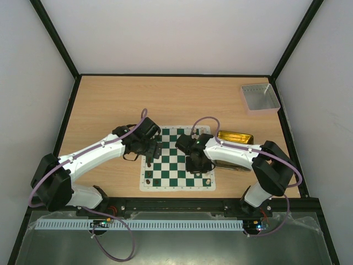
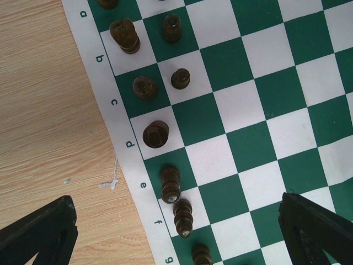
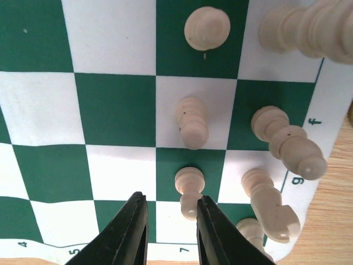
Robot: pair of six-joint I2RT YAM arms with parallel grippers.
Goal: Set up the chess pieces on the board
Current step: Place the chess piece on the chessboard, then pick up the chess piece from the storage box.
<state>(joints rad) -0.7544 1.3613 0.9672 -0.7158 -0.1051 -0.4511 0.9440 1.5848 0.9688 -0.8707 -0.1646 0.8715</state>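
The board (image 1: pixel 175 163) lies at the table's near middle. My left gripper (image 1: pixel 151 150) hovers over its left edge, jaws wide open and empty. In the left wrist view (image 2: pixel 176 201) several black chess pieces (image 2: pixel 155 133) stand in two rows along the lettered border of the board (image 2: pixel 265 83). My right gripper (image 1: pixel 198 164) is over the board's right side. In the right wrist view (image 3: pixel 170 197) its jaws stand slightly apart, and a cream pawn (image 3: pixel 189 185) stands just beyond them, its head against the right finger (image 3: pixel 212 232). Other cream pieces (image 3: pixel 193 121) stand around it.
A translucent yellow tray (image 1: pixel 235 136) lies right of the board, partly under my right arm. A small grey tray (image 1: pixel 259 97) sits at the far right corner. Black frame posts and white walls enclose the table.
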